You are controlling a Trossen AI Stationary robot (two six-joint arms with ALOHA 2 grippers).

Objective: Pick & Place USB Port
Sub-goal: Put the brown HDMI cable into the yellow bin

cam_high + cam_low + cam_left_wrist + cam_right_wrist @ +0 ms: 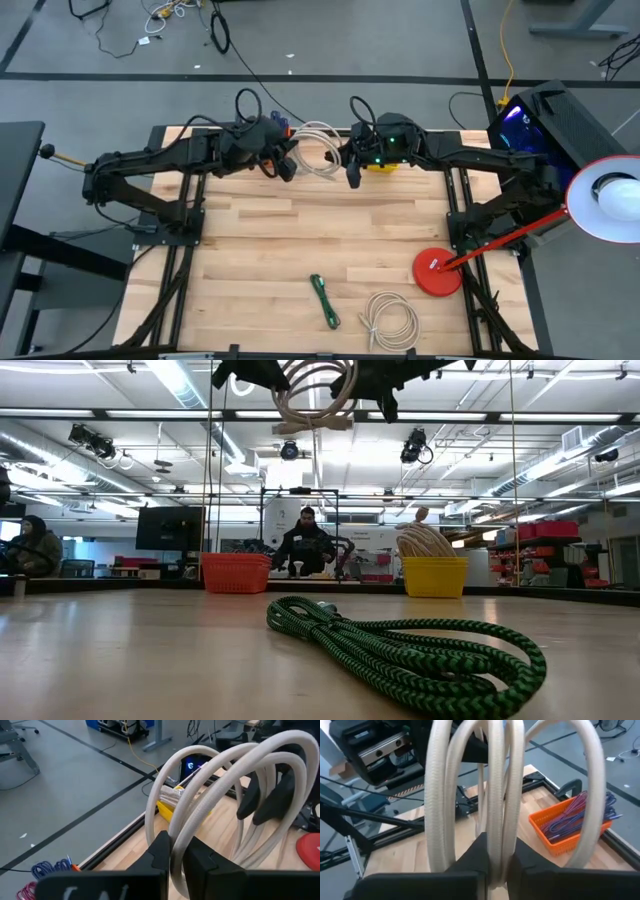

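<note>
While both arms meet near twelve o'clock over the table (300,230), a coiled beige cable (318,150) hangs in the air between them. The left pincer (287,167) is clamped on its loops, and the right pincer (352,175) is pinched on them too. A green cable (324,300) lies toward six o'clock, another beige coil (390,320) beside it at five.

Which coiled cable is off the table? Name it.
The beige cable coil at the far edge, held in the air between the left gripper and right gripper. The green cable and the other beige coil lie on the table.
</note>
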